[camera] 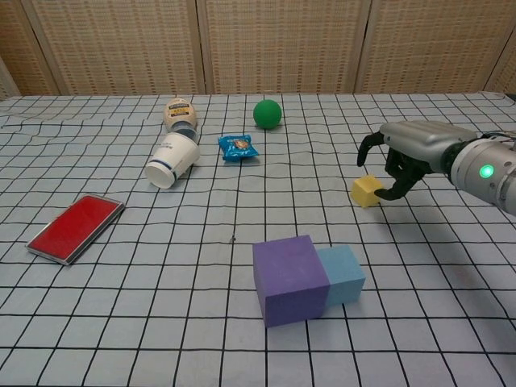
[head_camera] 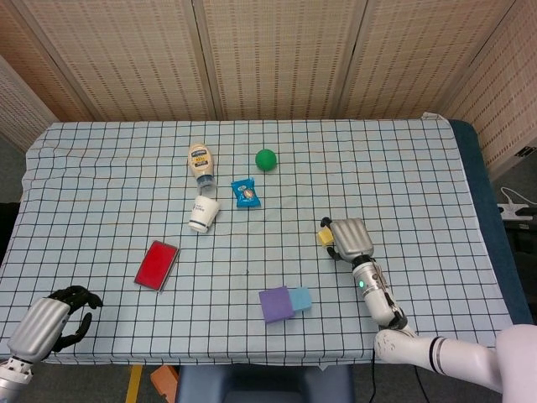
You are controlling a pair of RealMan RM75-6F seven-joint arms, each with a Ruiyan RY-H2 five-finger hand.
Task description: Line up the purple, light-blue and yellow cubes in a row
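The purple cube (head_camera: 274, 304) (camera: 290, 278) and the smaller light-blue cube (head_camera: 300, 298) (camera: 344, 274) stand side by side, touching, near the table's front edge. Further back and to the right lies the small yellow cube (head_camera: 325, 238) (camera: 364, 192). My right hand (head_camera: 348, 238) (camera: 411, 149) hovers just right of it, fingers arched apart over it, and one fingertip (camera: 385, 193) meets the cube's right side. The cube still rests on the cloth. At the front left corner my left hand (head_camera: 50, 323) lies with fingers curled in, holding nothing; it shows only in the head view.
A fallen mayonnaise bottle (head_camera: 201, 164) (camera: 180, 113), a tipped white cup (head_camera: 204, 213) (camera: 172, 160), a blue snack packet (head_camera: 246, 193) (camera: 239, 147) and a green ball (head_camera: 266, 159) (camera: 267, 113) lie at the back centre. A flat red box (head_camera: 157, 264) (camera: 74, 227) lies left.
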